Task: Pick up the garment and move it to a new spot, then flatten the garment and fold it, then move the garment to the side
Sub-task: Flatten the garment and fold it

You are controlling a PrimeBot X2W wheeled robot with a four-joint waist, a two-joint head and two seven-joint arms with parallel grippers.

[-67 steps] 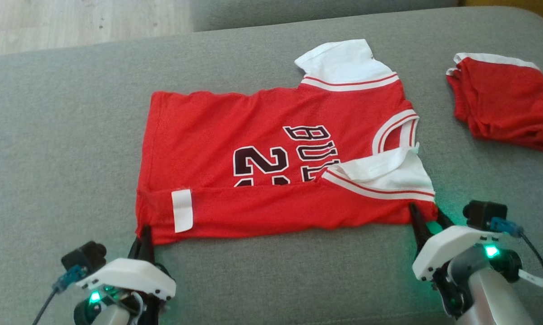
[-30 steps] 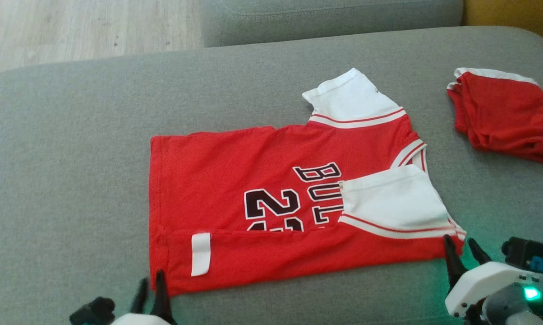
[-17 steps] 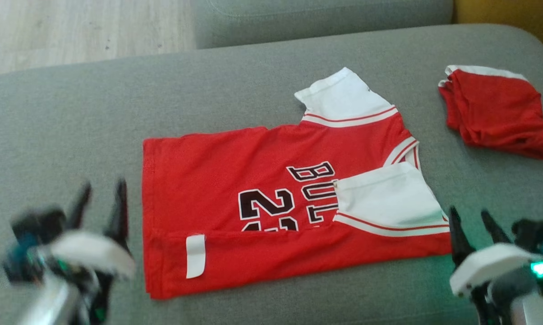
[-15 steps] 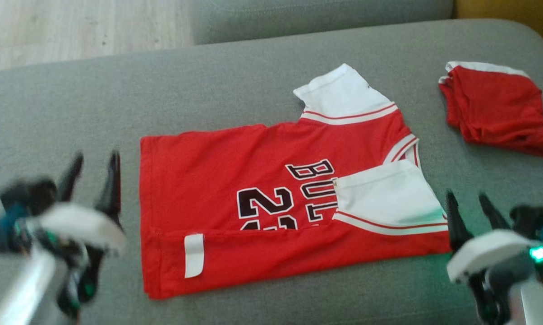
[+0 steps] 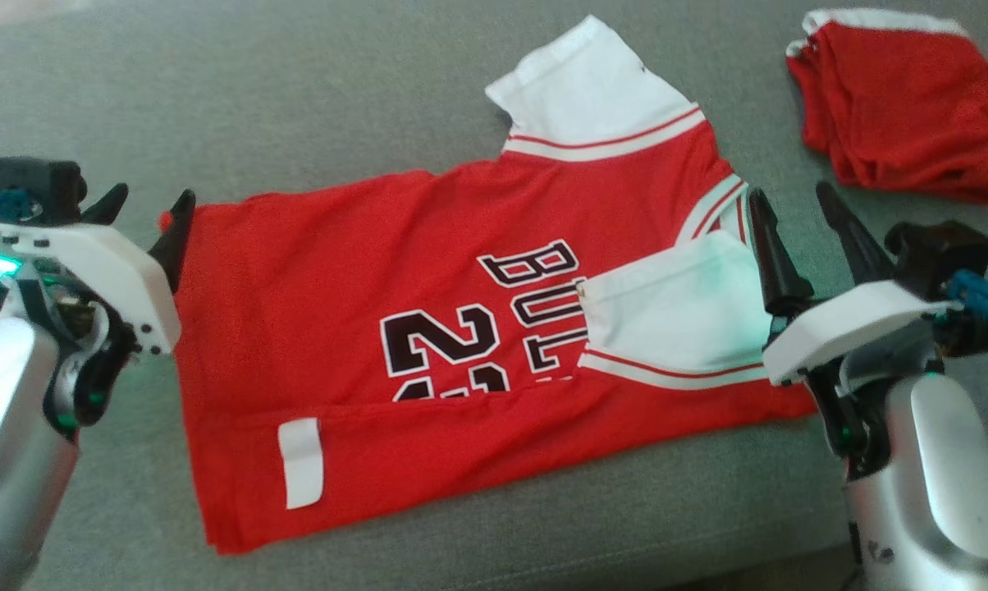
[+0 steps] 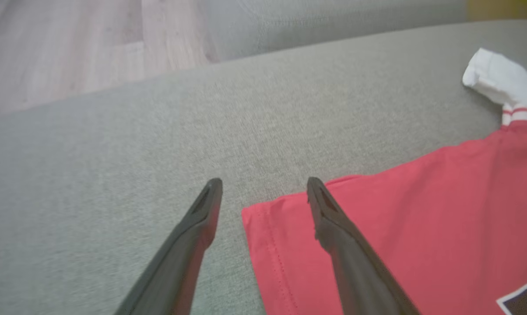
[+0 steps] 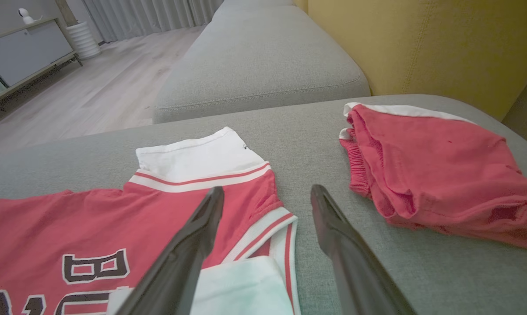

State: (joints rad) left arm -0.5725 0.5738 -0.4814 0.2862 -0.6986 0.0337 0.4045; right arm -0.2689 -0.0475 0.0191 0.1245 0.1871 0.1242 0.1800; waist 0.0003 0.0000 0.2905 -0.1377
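One red jersey [image 5: 461, 328] mid-frame, one red shorts [image 5: 896, 107] upper right; left gripper [image 5: 153, 194], right gripper [image 5: 789, 190], both wide apart, empty.

Left of and beyond the red jersey [image 5: 428, 271] the grey sofa cushion [image 5: 215, 98] lies bare, while crumpled red shorts [image 5: 896, 98] occupy the cushion off its collar end.

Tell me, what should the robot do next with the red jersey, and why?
Probably lower both open hands and pinch the far edge of the jersey. Its near edge is already folded over, the left hand sits at the far hem corner, and the right hand hangs by the neckline.
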